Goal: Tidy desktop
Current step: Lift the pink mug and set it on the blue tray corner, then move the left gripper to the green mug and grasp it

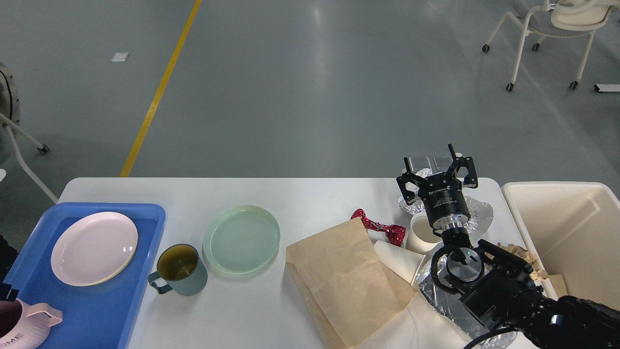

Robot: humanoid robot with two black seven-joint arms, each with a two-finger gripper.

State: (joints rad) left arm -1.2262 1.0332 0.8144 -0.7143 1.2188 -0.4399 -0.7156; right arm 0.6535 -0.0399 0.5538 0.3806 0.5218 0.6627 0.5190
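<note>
The white desktop [310, 203] holds a pale green plate [241, 238], a teal mug [179, 270], a brown paper bag [339, 281], a red foil wrapper [379, 226], white paper cups [422, 233] and crumpled foil [477, 213]. My right gripper [431, 162] is open above the foil at the far right edge. Only a dark fingertip [7, 292] of my left gripper shows at the bottom left. It sits at the rim of a pink mug [19, 325] standing in the blue tray [97, 310].
A pink plate [94, 248] lies in the blue tray. A cream bin [571, 232] stands just off the table's right end. More foil [436, 295] and crumpled brown paper [525, 257] lie under my right arm. A wheeled chair [547, 29] stands far back right.
</note>
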